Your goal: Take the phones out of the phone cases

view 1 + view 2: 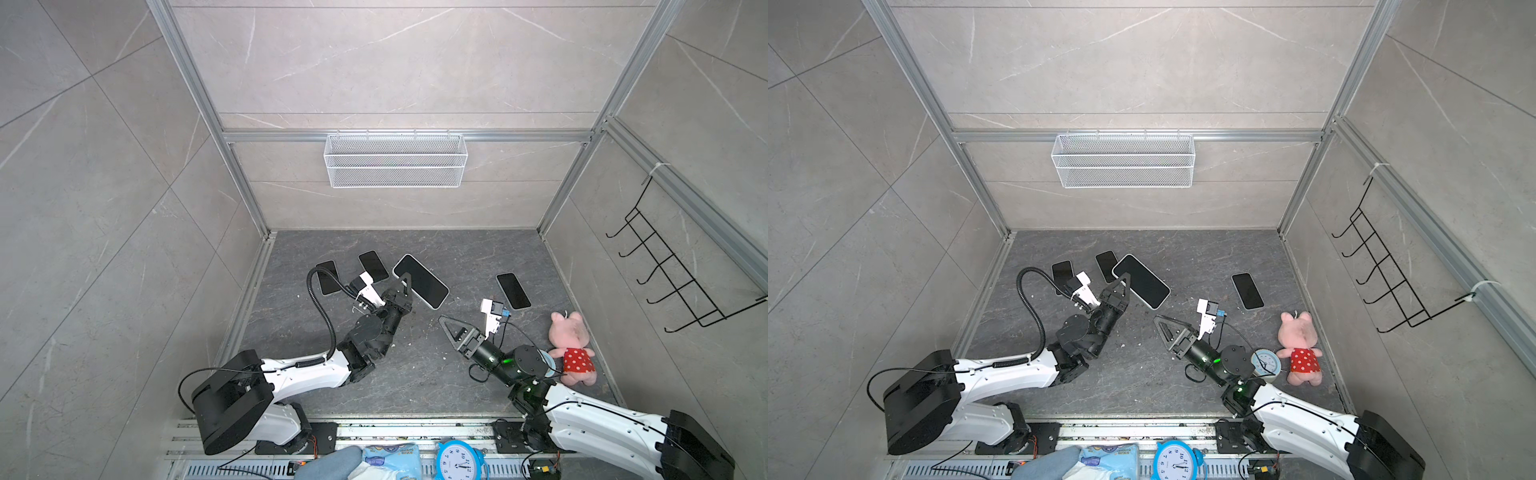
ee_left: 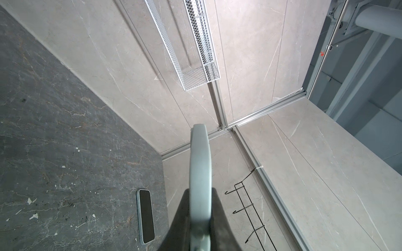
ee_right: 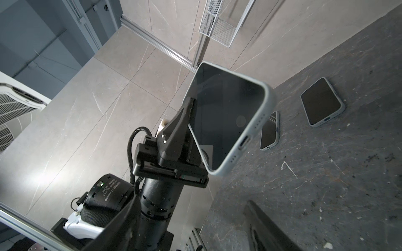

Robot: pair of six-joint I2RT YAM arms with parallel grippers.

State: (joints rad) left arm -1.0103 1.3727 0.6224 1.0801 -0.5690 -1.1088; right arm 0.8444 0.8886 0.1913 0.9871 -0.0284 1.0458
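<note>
A phone with a dark screen sits in a pale grey-green phone case and is held tilted above the dark table. My left gripper is shut on one long side of it, one finger across the screen and the other behind the case. The left wrist view shows the case edge between the two black fingers. My right gripper hovers well above the table, in front of and to the right of the phone, apart from it. It is open, and its fingers hold nothing.
Three more cased phones lie flat on the table: two at the back left and one at the right. A pink plush pig and a small clock lie by the right arm. A wire basket hangs on the back wall and a hook rack on the right wall.
</note>
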